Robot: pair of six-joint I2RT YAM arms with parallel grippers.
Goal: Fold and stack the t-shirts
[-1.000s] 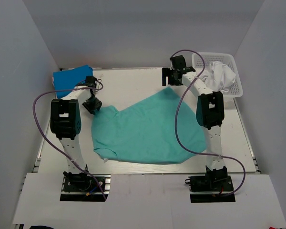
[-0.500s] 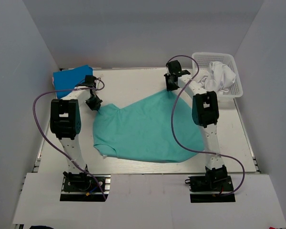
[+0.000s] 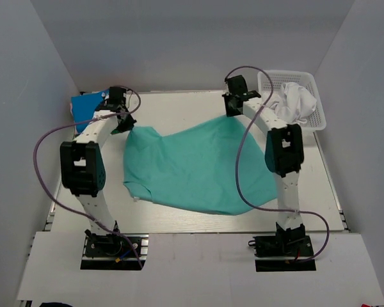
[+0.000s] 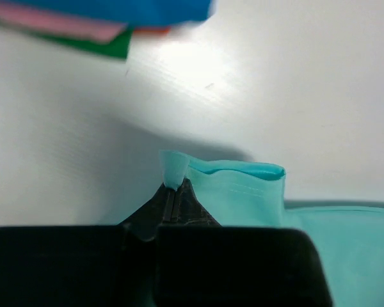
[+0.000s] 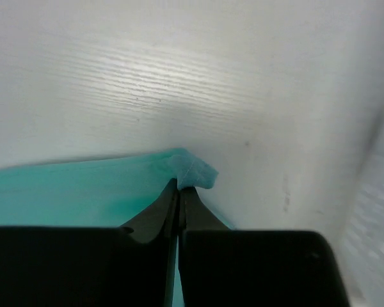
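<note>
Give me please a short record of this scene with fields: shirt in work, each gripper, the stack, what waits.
shirt in work: teal t-shirt, spread unfolded on the table
left gripper: shut on its far left corner
right gripper: shut on its far right corner
stack: blue folded shirt on top, pink layer and green layer under it, far left
waiting: white shirt crumpled in the white basket, far right

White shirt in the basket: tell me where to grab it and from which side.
Pinch a raised fold on top of the crumpled white shirt, coming straight down. It sits heaped in the basket, whose walls block a sideways approach; the bunched ridges give the tool something to close on. The left tool and right tool are shut on the teal t-shirt.
</note>
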